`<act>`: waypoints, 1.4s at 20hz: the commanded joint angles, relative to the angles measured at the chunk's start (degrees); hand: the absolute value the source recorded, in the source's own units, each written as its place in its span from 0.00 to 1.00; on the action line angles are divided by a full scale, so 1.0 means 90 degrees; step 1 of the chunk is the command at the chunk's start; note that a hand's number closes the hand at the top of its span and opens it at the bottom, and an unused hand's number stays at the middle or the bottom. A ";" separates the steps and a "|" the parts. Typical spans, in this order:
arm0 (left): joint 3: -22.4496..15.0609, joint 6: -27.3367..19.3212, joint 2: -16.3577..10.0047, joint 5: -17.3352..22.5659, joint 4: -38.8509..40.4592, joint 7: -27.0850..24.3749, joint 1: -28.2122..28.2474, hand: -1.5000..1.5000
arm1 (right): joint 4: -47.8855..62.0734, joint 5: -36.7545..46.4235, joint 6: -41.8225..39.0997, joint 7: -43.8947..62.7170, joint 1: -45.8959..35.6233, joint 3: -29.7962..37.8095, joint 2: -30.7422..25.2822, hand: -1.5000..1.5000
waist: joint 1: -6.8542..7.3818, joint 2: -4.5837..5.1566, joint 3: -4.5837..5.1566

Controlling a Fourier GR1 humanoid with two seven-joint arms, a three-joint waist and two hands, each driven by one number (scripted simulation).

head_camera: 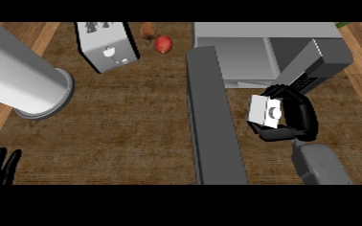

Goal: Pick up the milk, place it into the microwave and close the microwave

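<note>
One view: head, looking steeply down on the brown wooden counter (127, 124).
Milk: small white milk carton (264, 111), held over the counter in front of the microwave's opening and just right of the open door; it is not inside.
Right hand: black right hand (302, 117), fingers and thumb curled round the carton from its right side and from below.
Microwave: boxy grey microwave (283, 31) at upper right; its long dark grey door (212, 124) stands wide open, reaching towards the view's lower edge.
Left hand: black left hand (8, 165) at the lower left edge, fingers straight, resting.
Others: white toaster (106, 48), round red fruit (163, 43), brown item (147, 30), big white cylinder (32, 79).
</note>
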State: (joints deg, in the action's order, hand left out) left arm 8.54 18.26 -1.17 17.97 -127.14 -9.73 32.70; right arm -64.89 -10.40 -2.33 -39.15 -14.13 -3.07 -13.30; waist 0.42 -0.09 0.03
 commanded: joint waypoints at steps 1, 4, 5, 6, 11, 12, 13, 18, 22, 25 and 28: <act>0.0215 0.0109 0.0015 -0.0091 0.0380 -0.0229 -0.0199 0.00 | -0.0458 0.0249 0.0561 0.0991 -0.0410 -0.0104 0.0195 1.00 | -0.0013 0.0000 0.0001; 0.0582 0.0271 -0.0221 0.0371 0.0432 -0.0049 -0.0330 0.00 | 0.0716 0.0478 0.0647 0.0794 -0.1227 0.0144 0.0226 1.00 | 0.0044 0.0020 -0.0003; 0.0320 -0.0119 -0.0087 0.0152 0.0219 0.0376 -0.0575 0.00 | 0.0471 0.0551 0.0840 0.1214 -0.1392 0.0001 0.0387 1.00 | 0.0017 0.0018 -0.0004; 0.0486 0.0477 -0.0043 0.0019 0.0751 -0.0503 -0.0172 0.00 | 0.1049 0.0480 0.0549 0.0937 -0.1548 0.0275 0.0109 1.00 | 0.0060 0.0020 -0.0002; 0.0661 0.0167 -0.0226 0.0501 0.0301 0.0411 -0.0536 0.00 | 0.2467 0.0671 0.0586 0.0838 -0.2747 0.0449 0.0335 1.00 | 0.0072 0.0031 -0.0006; 0.0286 0.0192 0.0035 -0.0003 0.0447 0.0059 -0.0511 0.00 | 0.3145 0.0733 0.0628 0.0512 -0.3229 0.0537 0.0400 1.00 | 0.0158 0.0062 -0.0009; 0.0367 0.0305 -0.0055 0.0005 0.0638 0.0020 -0.0575 0.00 | 0.3428 0.0677 0.0531 0.0433 -0.3324 0.0635 0.0420 1.00 | 0.0137 0.0058 -0.0008; 0.0385 0.0415 0.0012 -0.0008 0.0690 -0.0086 -0.0537 0.00 | 0.4671 0.0888 0.0591 -0.0040 -0.4190 0.0897 0.0165 1.00 | 0.0219 0.0090 -0.0010; 0.0425 0.0492 -0.0173 0.0221 0.0652 0.0075 -0.0783 0.00 | 0.5314 0.1082 0.1189 -0.0311 -0.4677 0.0939 0.0427 1.00 | 0.0394 0.0164 -0.0016; 0.0323 0.0092 -0.0152 0.0225 0.0409 0.0505 -0.1261 0.00 | 0.5544 0.1150 0.1117 -0.0321 -0.4972 0.1001 -0.0004 1.00 | 0.0437 0.0228 -0.0025; 0.0347 0.0371 -0.0251 0.0135 0.0813 0.0228 -0.1303 0.00 | 0.5836 0.1326 0.1763 -0.0303 -0.5202 0.0947 0.0236 1.00 | 0.0552 0.0275 -0.0019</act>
State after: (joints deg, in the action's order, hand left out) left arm 12.03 21.77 -2.90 19.59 -120.94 -8.13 23.58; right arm -15.89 -0.12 9.76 -41.81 -57.71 5.63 -11.23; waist 4.58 1.84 -0.13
